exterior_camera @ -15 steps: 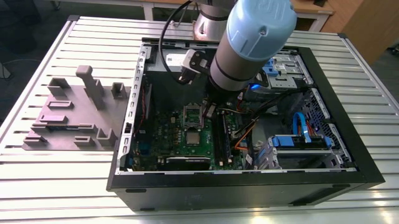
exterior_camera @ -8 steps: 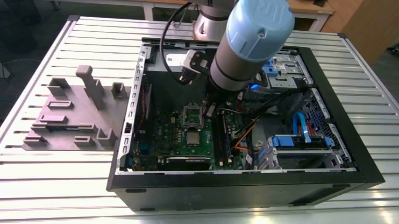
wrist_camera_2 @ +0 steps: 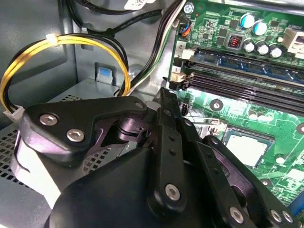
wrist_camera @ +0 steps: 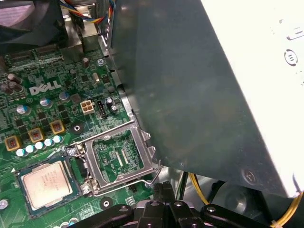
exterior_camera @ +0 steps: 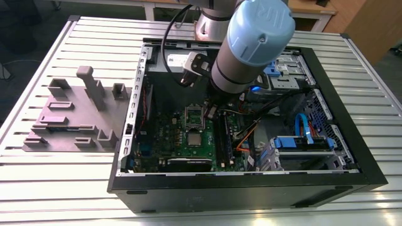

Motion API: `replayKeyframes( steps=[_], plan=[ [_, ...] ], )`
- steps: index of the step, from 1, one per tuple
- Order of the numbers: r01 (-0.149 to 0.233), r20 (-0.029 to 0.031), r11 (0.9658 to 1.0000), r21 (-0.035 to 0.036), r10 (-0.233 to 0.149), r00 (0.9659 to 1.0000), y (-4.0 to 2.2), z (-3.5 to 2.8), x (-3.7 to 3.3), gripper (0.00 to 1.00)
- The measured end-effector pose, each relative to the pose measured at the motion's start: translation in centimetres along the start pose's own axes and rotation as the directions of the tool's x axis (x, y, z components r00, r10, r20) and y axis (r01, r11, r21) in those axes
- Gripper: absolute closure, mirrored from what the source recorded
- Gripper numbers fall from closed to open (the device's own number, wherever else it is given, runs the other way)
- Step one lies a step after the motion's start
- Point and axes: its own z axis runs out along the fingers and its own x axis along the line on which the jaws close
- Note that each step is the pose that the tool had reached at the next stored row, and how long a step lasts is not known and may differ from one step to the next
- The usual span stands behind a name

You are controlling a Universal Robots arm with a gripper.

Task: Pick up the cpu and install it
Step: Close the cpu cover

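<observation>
White lettering marks the green motherboard, and fine print covers the cpu (too small to make out). The cpu lies flat in its socket beside the flipped-open retention frame. The gripper hangs near that frame with its fingers pressed together, holding nothing.

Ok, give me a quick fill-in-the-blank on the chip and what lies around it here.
1. The chip sits in a socket on the ____ circuit board.
2. The metal frame beside the chip is swung ____.
3. The wire loop held by a white tie is ____.
Missing words: green; open; yellow.
</observation>
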Motion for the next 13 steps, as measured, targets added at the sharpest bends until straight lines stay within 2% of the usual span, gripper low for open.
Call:
replayKeyframes(
  steps=[1, 9, 13],
  plan=[
    [0.000, 0.0025, 1.0000, -0.0010, 0.000, 1.0000, -0.01, 0.04, 0.01, 0.90],
    [0.001, 0.0108, 1.0000, -0.0046, -0.001, 0.9999, 0.00, 0.35, -0.07, 0.90],
    [0.001, 0.0132, 1.0000, -0.0056, -0.001, 0.9999, 0.02, 0.49, -0.13, 0.90]
  ],
)
